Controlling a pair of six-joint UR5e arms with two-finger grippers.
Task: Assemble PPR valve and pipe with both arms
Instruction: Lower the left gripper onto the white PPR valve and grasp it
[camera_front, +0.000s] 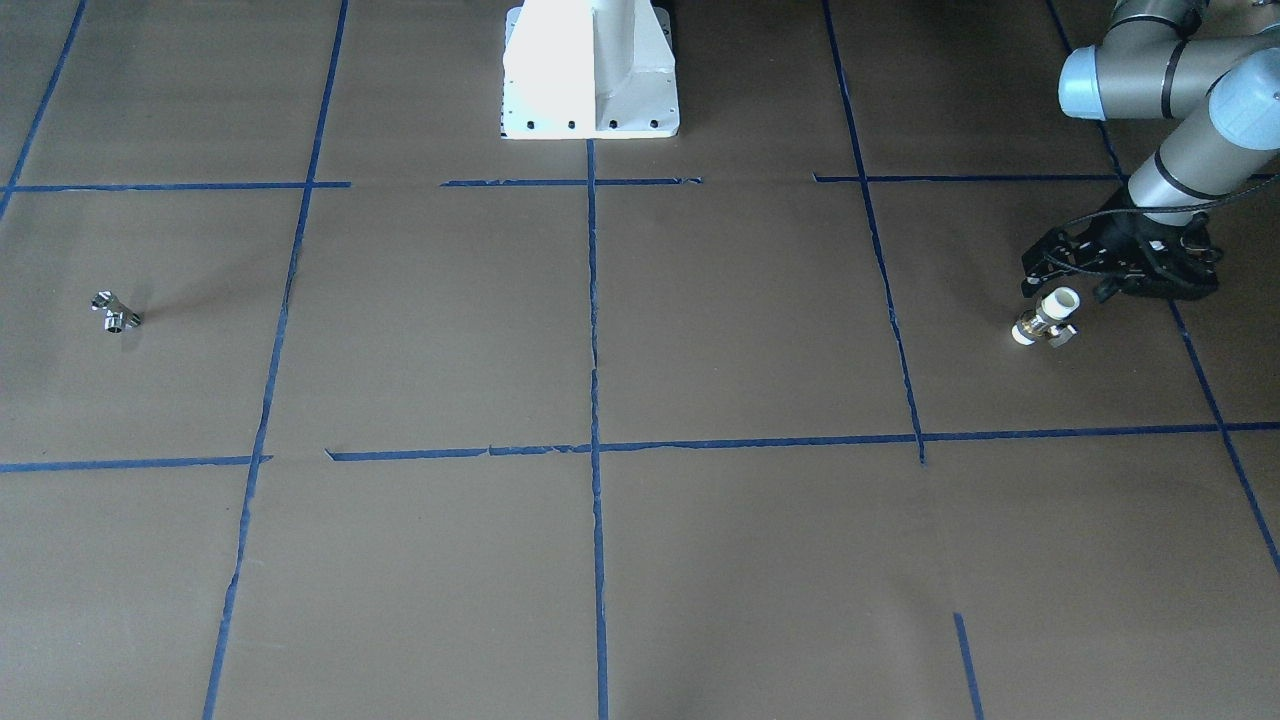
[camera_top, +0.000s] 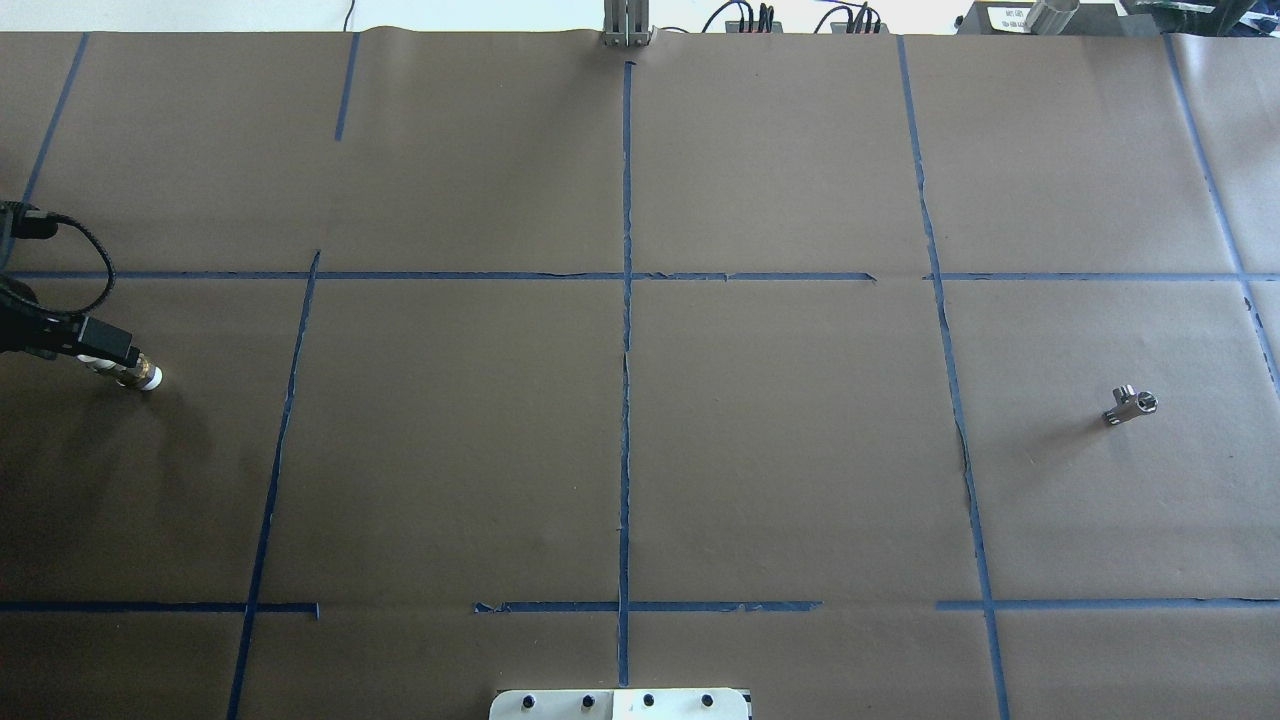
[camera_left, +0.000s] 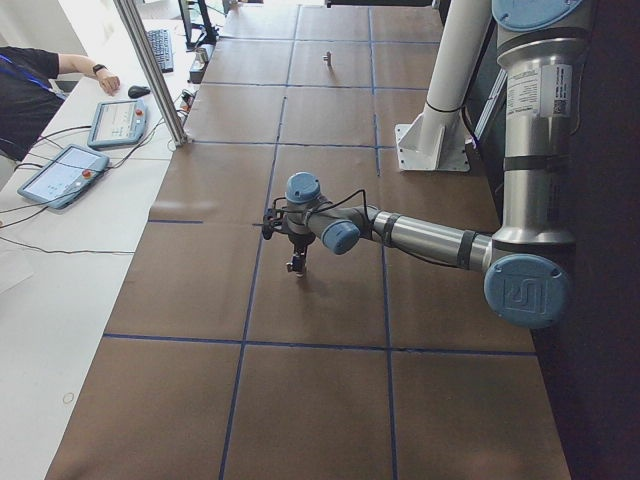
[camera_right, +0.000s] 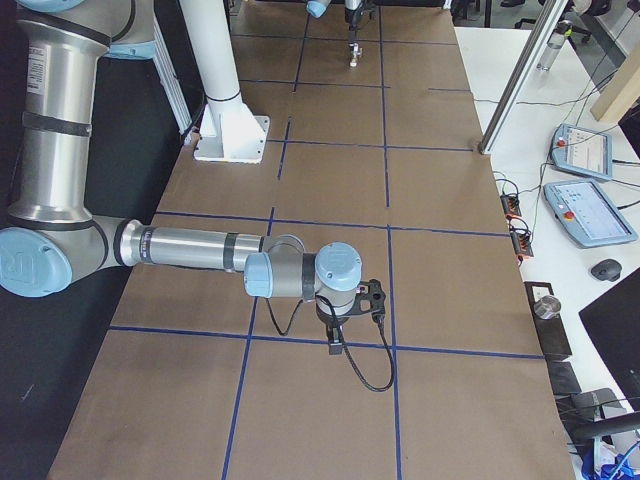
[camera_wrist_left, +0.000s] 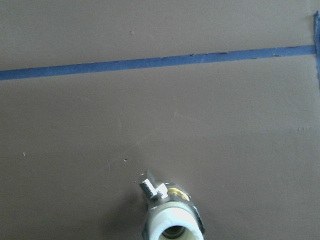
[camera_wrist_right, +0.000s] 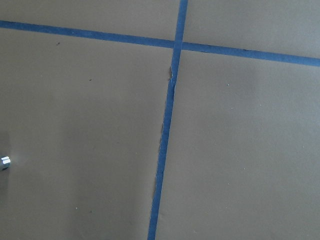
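**Barely Starting: Both Parts Apart**

Poising the left jaws at the PPR valve (camera_front: 1046, 318), right side of the front-facing view, meeting or nearly meeting its upper white end; standing wide open, not clenched. Leaving the pipe (camera_front: 115, 312) lying alone on the desk (camera_front: 700, 330) at far left, well apart from the valve. Hanging the right jaws above blue tape (camera_wrist_right: 176, 45), grip impossible to tell. Judging nothing joined yet, and expecting to be securing both parts, bringing them together, mating them.
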